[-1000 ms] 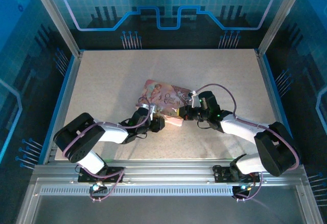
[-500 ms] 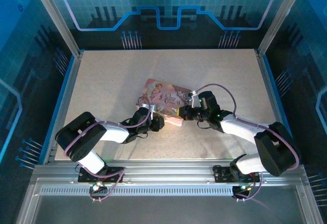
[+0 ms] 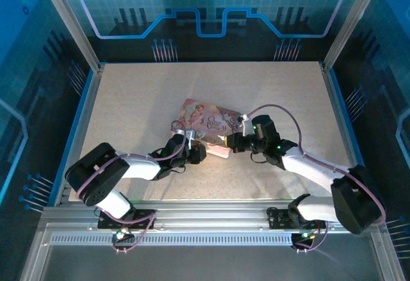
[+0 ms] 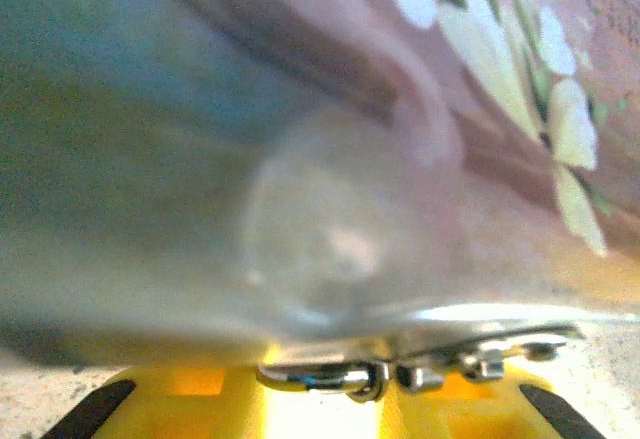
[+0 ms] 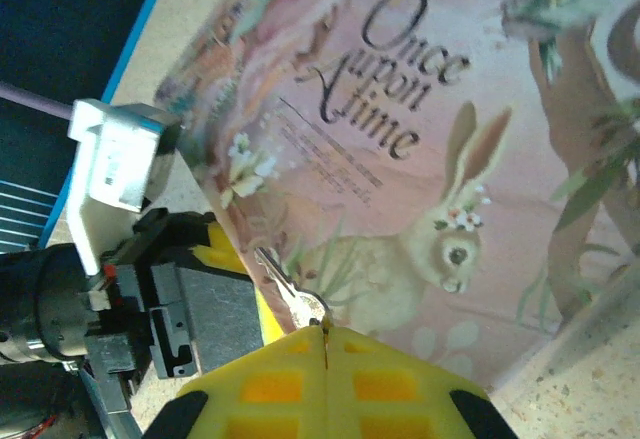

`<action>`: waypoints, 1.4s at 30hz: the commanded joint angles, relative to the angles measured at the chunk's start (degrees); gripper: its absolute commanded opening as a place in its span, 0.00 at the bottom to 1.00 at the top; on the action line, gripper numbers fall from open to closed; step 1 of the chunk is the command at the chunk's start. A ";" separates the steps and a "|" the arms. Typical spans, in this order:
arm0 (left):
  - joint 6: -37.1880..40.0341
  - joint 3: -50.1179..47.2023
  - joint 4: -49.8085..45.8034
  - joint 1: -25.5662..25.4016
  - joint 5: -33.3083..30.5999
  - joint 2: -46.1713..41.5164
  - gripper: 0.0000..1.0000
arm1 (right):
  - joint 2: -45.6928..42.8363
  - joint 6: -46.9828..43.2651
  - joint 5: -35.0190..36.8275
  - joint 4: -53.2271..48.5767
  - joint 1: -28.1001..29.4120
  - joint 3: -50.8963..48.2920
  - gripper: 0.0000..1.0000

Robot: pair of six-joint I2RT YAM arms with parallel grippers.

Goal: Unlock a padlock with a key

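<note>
A missed keyhole is being judged the likeliest failure from here. The key (image 5: 288,291), a thin silvery sliver, is being pinched, seemingly by its head, between the shut yellow pads of the right gripper (image 5: 325,344). With so little of it being gripped, it could be twisted or slid in the pads if its tip were pressed against the lock body rather than into the slot. The padlock (image 4: 345,377) is being read as the small shiny metal piece lodged at the fingertips of the left gripper (image 4: 325,399), whose pads are being held close on it with a narrow gap between them. How firm that hold is cannot be told, and a lock this small could be rolled or squeezed out by a sideways push. The keyhole's facing is not being shown, the left wrist view being blurred by the pink illustrated box (image 3: 208,122) just ahead, so alignment is being left uncertain. The box could also be nudged across the table (image 3: 141,102). As for placement, the two grippers are being held a short way apart at the near edge of the box. The key's blade is being aimed toward the left fingers, and the padlock is lying below its tip; whether they are touching cannot be told.
</note>
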 commanded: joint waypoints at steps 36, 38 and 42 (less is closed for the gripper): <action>-13.76 6.18 -6.58 -0.31 5.53 -0.75 0.26 | -6.76 -8.64 16.36 9.18 13.72 -12.01 0.01; -14.18 5.59 -5.23 -0.27 5.62 0.52 0.26 | -7.08 -8.58 16.24 6.94 13.74 -11.24 0.01; -14.89 4.75 -3.00 -0.23 5.88 2.24 0.31 | -8.05 -8.35 16.07 4.41 13.78 -9.49 0.01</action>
